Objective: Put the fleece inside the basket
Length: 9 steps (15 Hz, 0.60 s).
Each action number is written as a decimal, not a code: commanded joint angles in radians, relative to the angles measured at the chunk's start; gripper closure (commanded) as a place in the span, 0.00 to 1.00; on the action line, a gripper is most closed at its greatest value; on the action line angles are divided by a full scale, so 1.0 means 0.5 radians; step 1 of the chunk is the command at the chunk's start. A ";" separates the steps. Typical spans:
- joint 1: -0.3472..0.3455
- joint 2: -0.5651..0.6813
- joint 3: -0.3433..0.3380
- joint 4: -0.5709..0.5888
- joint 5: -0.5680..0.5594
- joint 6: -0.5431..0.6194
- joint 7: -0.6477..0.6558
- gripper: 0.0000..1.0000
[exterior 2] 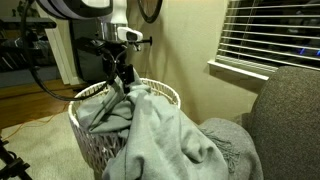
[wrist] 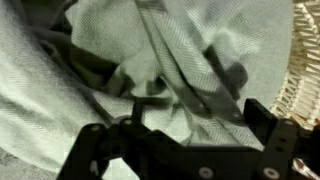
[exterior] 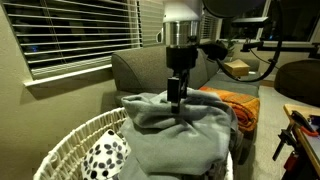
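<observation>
The light grey fleece (exterior: pixel 190 130) lies heaped over the white wicker basket (exterior: pixel 68 142), part of it inside and part trailing over the rim onto the sofa, as an exterior view (exterior 2: pixel 165 135) shows. My gripper (exterior: pixel 176 102) points down at the top of the heap, right on the fabric. In the wrist view its jaws (wrist: pixel 180 140) stand wide apart over a fold of the fleece (wrist: pixel 90 50), open. The basket's rim (exterior 2: pixel 165 92) shows behind the fleece, and its weave (wrist: pixel 302 60) at the right edge of the wrist view.
A white black-spotted cloth (exterior: pixel 105 155) lies inside the basket. An orange blanket (exterior: pixel 238 100) lies on the grey sofa (exterior 2: pixel 290 110) beside it. A window with blinds (exterior: pixel 70 35) is on the wall behind. A cardboard box (exterior: pixel 238 68) sits further back.
</observation>
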 commanded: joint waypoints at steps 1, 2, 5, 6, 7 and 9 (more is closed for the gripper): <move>-0.011 -0.222 -0.070 -0.171 -0.218 -0.066 0.227 0.00; -0.022 -0.246 -0.087 -0.190 -0.275 -0.081 0.271 0.00; -0.064 -0.293 -0.122 -0.241 -0.423 -0.125 0.383 0.00; -0.079 -0.295 -0.128 -0.251 -0.457 -0.137 0.406 0.00; -0.094 -0.294 -0.131 -0.261 -0.483 -0.143 0.430 0.00; -0.114 -0.275 -0.135 -0.271 -0.531 -0.146 0.471 0.00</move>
